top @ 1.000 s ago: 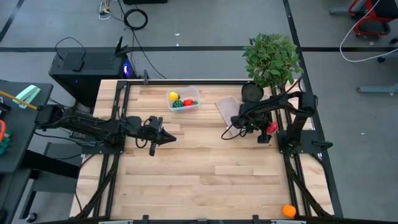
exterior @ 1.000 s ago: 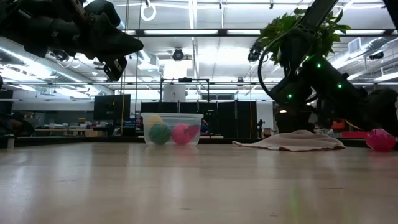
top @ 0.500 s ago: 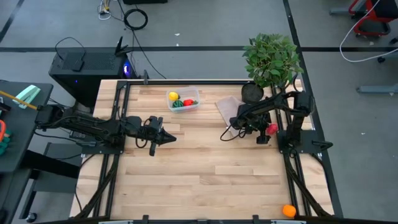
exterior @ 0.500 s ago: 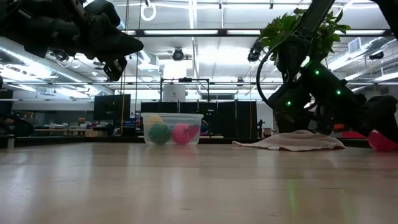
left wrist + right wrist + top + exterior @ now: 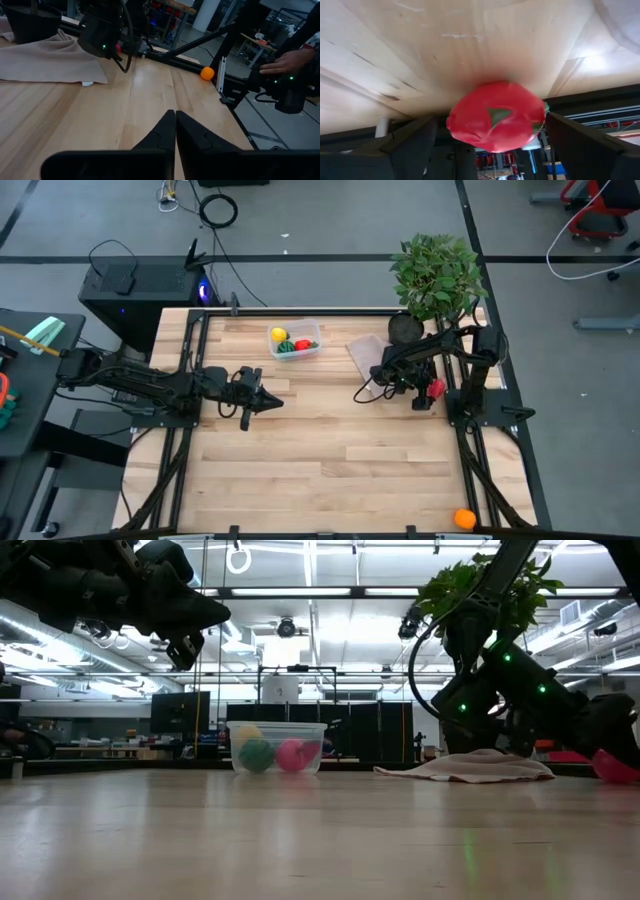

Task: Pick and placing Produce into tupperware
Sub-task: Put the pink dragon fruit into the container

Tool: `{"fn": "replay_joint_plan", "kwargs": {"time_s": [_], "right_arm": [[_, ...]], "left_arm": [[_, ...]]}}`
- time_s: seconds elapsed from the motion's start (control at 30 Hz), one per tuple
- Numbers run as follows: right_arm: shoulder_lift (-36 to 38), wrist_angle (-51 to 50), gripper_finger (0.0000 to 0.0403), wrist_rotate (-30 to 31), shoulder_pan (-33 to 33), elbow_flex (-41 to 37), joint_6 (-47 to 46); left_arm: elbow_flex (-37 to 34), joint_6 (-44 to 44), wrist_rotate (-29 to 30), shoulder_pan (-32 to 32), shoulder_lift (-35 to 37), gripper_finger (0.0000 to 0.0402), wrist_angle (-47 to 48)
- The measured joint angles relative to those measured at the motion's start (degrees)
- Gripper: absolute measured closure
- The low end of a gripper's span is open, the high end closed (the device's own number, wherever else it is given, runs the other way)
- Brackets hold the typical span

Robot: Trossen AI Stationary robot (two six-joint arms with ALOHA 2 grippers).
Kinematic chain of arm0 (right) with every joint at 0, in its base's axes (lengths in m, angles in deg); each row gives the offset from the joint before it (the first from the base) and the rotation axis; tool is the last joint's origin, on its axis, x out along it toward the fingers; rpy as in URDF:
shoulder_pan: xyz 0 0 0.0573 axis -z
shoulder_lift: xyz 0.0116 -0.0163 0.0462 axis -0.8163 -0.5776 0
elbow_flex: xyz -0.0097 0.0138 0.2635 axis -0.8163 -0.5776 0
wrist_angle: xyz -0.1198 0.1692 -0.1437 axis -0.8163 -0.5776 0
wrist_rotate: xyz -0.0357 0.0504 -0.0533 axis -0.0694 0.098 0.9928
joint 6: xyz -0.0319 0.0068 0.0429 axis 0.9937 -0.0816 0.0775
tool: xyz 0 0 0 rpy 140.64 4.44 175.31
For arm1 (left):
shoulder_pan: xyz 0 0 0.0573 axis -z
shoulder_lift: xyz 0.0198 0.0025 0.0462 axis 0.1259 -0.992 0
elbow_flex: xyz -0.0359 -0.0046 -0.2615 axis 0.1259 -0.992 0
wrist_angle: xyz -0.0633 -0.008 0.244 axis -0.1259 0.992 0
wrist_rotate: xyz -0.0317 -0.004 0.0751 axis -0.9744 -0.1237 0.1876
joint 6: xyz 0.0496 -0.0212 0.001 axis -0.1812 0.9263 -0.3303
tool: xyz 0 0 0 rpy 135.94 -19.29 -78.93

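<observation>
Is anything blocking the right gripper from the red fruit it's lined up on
Nothing visible does. The right gripper has its fingers spread to either side of the red fruit, which sits on the table by the right edge, with open space between them.

I log a clear tupperware (image 5: 295, 341) at upper centre of the high view, holding yellow (image 5: 279, 334), red (image 5: 303, 344) and dark-green (image 5: 287, 348) produce. Beige cloth (image 5: 366, 352) just right of it. Red fruit (image 5: 496, 116) with a green patch fills the right wrist view. Orange ball (image 5: 464, 519) at lower right of the high view. Table (image 5: 320, 450) is pale wood with plank seams. Green leafy plant (image 5: 437, 273) at upper right, black pot (image 5: 405, 328).
</observation>
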Motion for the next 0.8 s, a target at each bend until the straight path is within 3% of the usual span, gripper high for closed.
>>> {"fn": "replay_joint_plan", "kwargs": {"time_s": [0.37, 0.8], "right_arm": [[0.1, -0.1, 0.0108, -1.0, 0.0, 0.1, 0.1], [0.0, -1.7, 0.0125, 0.5, -4.4, 2.3, -4.3]], "left_arm": [[0.0, 0.0, 0.0, 0.0, 0.0, 0.0394, 0.0], [0.0, 0.0, 0.0, 0.0, 0.0, 0.0384, 0.0]]}}
